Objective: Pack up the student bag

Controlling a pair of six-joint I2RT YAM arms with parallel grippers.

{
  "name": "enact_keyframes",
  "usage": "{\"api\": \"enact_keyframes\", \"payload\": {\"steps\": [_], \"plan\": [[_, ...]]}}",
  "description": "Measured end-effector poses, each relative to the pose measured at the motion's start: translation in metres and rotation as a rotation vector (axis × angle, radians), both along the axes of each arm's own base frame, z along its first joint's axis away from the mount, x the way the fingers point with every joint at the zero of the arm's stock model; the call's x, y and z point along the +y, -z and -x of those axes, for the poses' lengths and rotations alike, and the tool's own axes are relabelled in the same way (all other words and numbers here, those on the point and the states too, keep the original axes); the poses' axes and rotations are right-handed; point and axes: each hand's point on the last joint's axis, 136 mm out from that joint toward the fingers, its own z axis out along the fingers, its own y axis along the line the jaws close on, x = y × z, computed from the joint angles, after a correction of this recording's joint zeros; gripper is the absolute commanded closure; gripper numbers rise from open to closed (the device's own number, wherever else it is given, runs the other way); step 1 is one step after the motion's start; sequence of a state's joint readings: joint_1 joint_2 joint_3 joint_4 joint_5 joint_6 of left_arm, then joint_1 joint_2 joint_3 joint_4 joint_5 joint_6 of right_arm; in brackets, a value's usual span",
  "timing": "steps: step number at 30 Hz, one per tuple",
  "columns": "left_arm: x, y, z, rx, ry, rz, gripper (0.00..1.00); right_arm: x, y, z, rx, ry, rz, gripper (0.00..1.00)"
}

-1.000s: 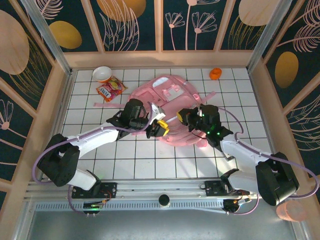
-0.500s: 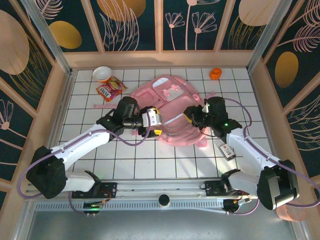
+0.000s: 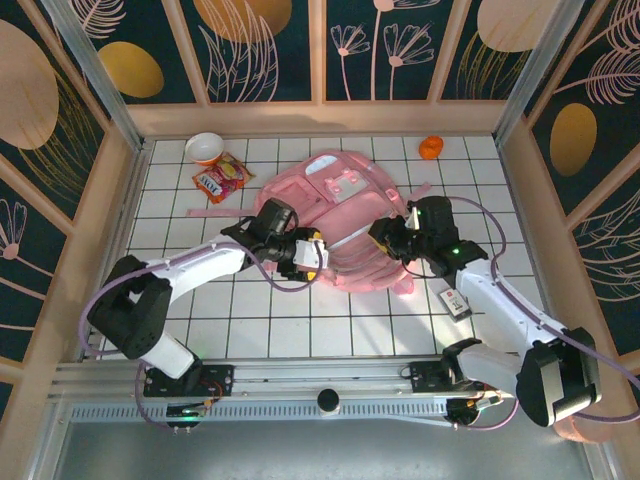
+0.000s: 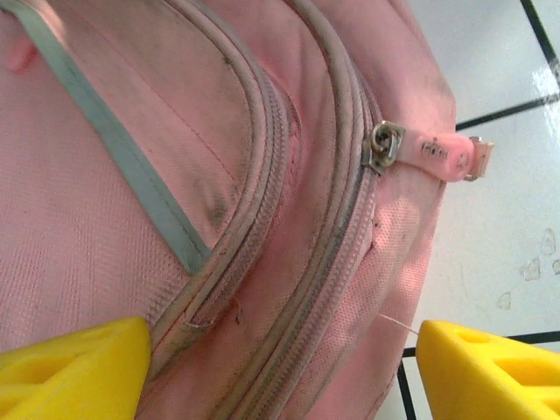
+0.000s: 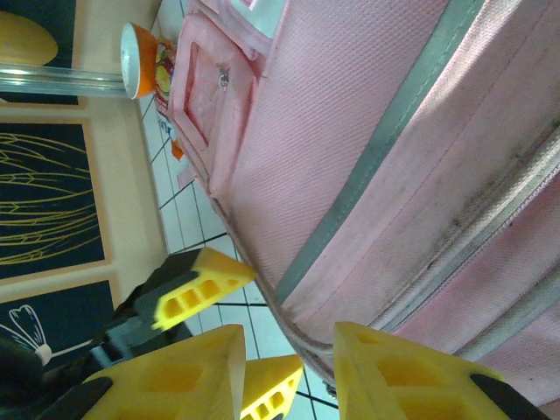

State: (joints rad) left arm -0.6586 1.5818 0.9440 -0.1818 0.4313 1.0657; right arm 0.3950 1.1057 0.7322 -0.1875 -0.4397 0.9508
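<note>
You couldn't read the lettering on the pink zipper tab (image 4: 442,153); your left gripper (image 4: 282,339) and right gripper (image 5: 289,337) stood parted at the edge of the soft pink fabric student bag (image 3: 340,212).

The student bag (image 3: 340,205) lies mid-counter (image 3: 280,320). Far left of it sits a bowl (image 3: 204,148), with a snack packet (image 3: 221,180) just nearer. A small object (image 3: 430,148) lies far right. The left gripper (image 3: 312,255) is at the bag's near-left edge, and the right gripper (image 3: 385,238) at its right edge.
</note>
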Motion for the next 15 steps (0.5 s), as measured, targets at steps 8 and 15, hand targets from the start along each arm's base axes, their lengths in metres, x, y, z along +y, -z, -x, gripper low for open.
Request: {"api": "enact_keyframes", "payload": {"steps": [8,15], "plan": [[-0.009,0.005,-0.009,-0.007,-0.031,0.019,1.0,-0.002,-0.008,0.003,-0.049,-0.019,0.013,0.67],[-0.013,-0.045,-0.008,0.054,-0.196,0.233,1.0,-0.007,-0.007,0.009,-0.078,-0.057,0.092,0.67]]}}
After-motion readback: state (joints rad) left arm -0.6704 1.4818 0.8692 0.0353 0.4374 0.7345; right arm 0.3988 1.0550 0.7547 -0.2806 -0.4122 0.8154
